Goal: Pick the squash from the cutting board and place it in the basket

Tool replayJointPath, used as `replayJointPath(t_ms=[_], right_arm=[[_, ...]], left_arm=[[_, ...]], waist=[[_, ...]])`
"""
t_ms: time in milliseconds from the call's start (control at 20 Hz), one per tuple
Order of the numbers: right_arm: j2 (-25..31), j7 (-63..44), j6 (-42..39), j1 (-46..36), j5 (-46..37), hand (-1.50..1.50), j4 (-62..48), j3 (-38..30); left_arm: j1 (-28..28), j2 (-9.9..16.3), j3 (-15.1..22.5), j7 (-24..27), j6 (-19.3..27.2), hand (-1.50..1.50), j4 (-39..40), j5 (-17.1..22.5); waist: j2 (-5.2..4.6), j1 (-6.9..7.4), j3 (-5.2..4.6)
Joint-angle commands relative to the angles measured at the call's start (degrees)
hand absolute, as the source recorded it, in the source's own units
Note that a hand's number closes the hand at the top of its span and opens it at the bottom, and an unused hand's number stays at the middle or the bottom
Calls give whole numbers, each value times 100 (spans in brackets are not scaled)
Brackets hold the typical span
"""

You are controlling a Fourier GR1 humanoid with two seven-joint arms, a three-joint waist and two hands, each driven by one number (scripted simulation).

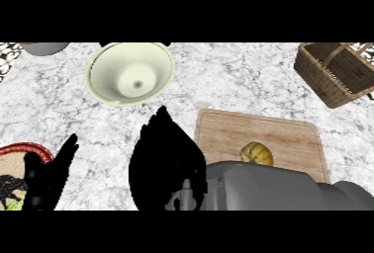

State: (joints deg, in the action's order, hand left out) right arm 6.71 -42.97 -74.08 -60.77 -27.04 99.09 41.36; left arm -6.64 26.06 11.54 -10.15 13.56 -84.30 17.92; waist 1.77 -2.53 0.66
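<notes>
Nearest, the right robot hand [166,163] hovers open beside the cutting board [234,131], the left robot hand [47,178] rests open at left, the squash [257,153] lies ungrasped on the board, and the basket [332,74] waits far right.

Table [241,84]: grey-and-white marbled top, filling the view.
Cutting board [281,136]: pale wood, flat on the table right of centre, its near edge hidden by a grey forearm.
Basket [332,74]: brown wicker, at the far right corner, partly cut off.
Bowl [130,73]: cream, round, at the far side left of centre.
Plate [18,163]: red-rimmed with a dark figure, at the left edge.
Grey object [44,48]: far left corner, mostly cut off.
</notes>
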Motion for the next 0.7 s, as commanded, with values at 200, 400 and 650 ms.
replayJointPath(t_ms=[200,400,650], right_arm=[[-178,-677,-1139,211,452,-150,18,-350],[-166,-852,-950,875,437,-150,406,-127],[-64,-997,-884,1321,341,-150,686,2]], left_arm=[[-210,-201,14,-65,-256,0,458,193],[-290,-409,231,-71,53,0,353,-152],[-92,-385,217,-293,-66,0,236,-168]], waist=[[-74,-30,-84],[-105,35,-72],[-137,121,-70]])
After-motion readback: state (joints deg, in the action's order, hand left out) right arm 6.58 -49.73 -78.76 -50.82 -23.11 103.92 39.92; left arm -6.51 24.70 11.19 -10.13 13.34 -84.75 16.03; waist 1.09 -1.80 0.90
